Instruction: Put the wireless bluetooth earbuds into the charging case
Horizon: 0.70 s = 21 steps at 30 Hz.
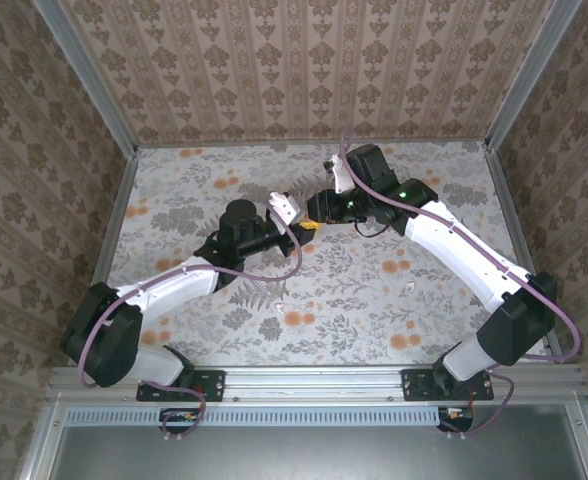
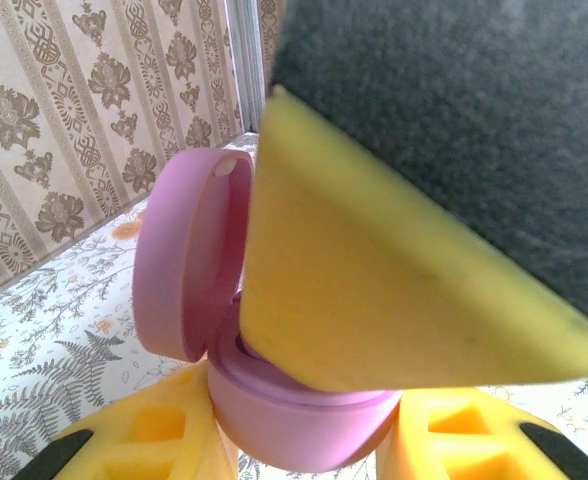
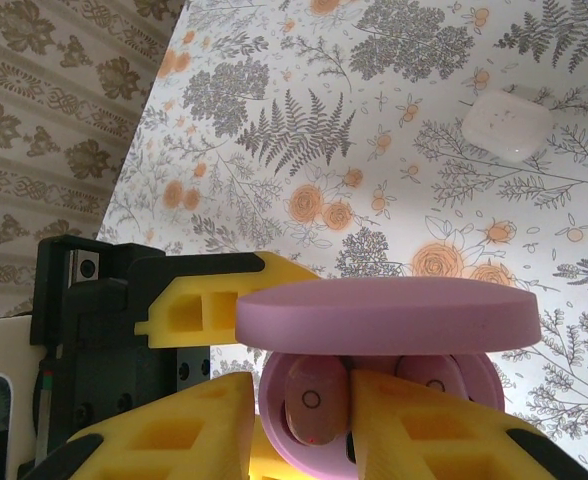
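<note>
The pink charging case point(image 2: 304, 425) hangs above the table with its lid point(image 2: 189, 255) swung open, and my left gripper point(image 2: 309, 440) is shut on its base. Two pink earbuds lie in the case's wells, one point(image 3: 312, 405) on the left and a second point(image 3: 429, 372) beside it. My right gripper point(image 3: 304, 425) reaches into the open case under the lid point(image 3: 384, 315). Its fingers stand slightly parted on either side of the left earbud, with a small gap on one side. In the top view both grippers, left point(image 1: 296, 232) and right point(image 1: 317, 222), meet over the table's middle.
A small white patch lies on the flowered table surface point(image 3: 304, 140) beyond the pink case. Patterned walls point(image 1: 304, 70) enclose the table at the back and on both sides. My right finger point(image 2: 374, 280) takes up much of the left wrist view.
</note>
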### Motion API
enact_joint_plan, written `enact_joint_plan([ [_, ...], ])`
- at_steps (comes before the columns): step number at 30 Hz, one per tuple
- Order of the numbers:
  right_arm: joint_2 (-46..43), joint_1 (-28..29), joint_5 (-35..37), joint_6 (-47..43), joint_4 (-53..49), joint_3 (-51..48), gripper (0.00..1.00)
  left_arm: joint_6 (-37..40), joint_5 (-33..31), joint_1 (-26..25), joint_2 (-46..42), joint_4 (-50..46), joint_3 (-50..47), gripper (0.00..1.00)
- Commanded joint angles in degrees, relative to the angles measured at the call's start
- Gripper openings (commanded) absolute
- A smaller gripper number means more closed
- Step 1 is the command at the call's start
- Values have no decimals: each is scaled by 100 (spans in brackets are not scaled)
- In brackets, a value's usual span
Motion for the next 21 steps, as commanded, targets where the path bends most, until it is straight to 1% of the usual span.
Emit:
enact_joint_plan([
  [1, -246, 23, -20, -44, -206, 160, 33, 76, 25, -26, -133, 191, 162, 32],
  [9, -528, -69, 9, 35, -72, 11, 35, 62, 25, -32, -141, 212, 161, 32],
  [14, -700, -161, 132, 121, 205, -227, 33, 51, 48, -27, -137, 246, 167, 32],
  [15, -924, -194, 188, 131, 276, -307, 32, 42, 56, -33, -141, 289, 159, 32],
  [18, -1204, -327, 301, 219, 616, -630, 32, 22, 108, -33, -151, 400, 119, 32],
  [21, -1511, -542, 455, 350, 904, -983, 35, 60, 203, -32, -185, 386, 127, 32],
])
